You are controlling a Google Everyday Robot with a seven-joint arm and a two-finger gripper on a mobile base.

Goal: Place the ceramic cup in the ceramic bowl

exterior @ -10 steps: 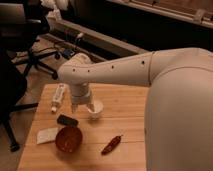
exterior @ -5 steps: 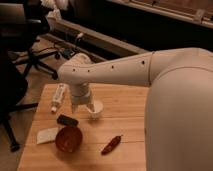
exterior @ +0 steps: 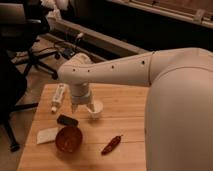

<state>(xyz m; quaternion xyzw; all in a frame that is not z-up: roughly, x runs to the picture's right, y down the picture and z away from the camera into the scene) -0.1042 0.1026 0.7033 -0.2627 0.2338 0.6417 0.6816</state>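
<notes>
The ceramic cup [exterior: 96, 110], small, white and glossy, stands on the wooden table [exterior: 125, 107] just right of my wrist. The ceramic bowl [exterior: 68, 139], shallow and reddish-brown, sits near the table's front left, below and left of the cup. My gripper [exterior: 86, 108] hangs under the white arm, right at the cup's left rim and partly in front of it. The arm hides the cup's left side.
A white tube-shaped bottle [exterior: 58, 97] lies at the table's left edge. A small black block [exterior: 67, 120] lies just above the bowl. A white flat packet [exterior: 47, 135] lies left of the bowl. A red chili pepper [exterior: 111, 145] lies right of the bowl. An office chair [exterior: 30, 50] stands beyond the table.
</notes>
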